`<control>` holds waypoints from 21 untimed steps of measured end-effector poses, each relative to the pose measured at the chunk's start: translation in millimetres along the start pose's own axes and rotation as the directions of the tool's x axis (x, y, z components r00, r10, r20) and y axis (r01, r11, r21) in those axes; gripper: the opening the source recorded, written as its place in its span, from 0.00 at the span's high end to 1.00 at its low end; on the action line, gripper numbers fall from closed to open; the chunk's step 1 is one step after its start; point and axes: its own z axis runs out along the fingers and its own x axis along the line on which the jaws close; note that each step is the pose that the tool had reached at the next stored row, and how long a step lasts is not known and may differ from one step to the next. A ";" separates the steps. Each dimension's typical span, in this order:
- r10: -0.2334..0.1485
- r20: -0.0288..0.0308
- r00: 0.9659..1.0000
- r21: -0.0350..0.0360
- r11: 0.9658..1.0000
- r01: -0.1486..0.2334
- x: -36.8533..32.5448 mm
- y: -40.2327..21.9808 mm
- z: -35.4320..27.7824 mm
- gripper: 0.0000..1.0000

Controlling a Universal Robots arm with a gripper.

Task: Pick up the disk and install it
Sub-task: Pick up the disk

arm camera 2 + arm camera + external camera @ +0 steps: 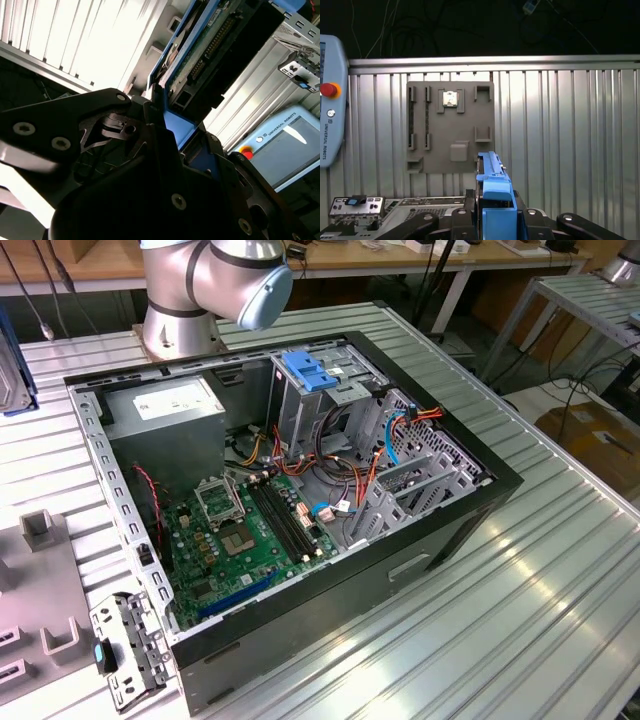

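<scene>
Your gripper (492,216) is clamped on the blue-railed disk (490,172), which points toward the grey fixture plate (450,127) on the ribbed table (570,150).

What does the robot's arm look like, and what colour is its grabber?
The arm is made of fat, shiny silver tubes, with a round light-blue cap on its joint. The gripper is black, built from flat jointed bars dotted with small silver screws.

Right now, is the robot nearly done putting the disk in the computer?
Partway. Done: the disk is picked up. In hand: the gripper is shut on its blue-railed edge, in both wrist views. Left: it is not in the open computer case yet.
</scene>
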 end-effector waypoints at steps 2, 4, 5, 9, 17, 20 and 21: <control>0.000 0.000 1.000 0.000 1.000 0.000 2.6 -0.2 -0.1 0.63; 0.000 0.000 1.000 0.000 1.000 0.000 4.6 -0.5 -0.1 0.63; 0.000 0.000 1.000 0.000 1.000 0.000 5.3 -0.7 -0.1 0.63; 0.000 0.000 1.000 0.000 1.000 0.000 6.0 -3.9 -0.1 0.63; 0.000 0.000 1.000 -0.001 1.000 0.000 5.5 -18.8 -0.1 0.63; 0.001 0.000 1.000 -0.001 1.000 -0.001 5.4 -23.6 -0.1 0.63; 0.001 0.000 1.000 -0.001 1.000 -0.001 5.3 -24.7 -0.1 0.63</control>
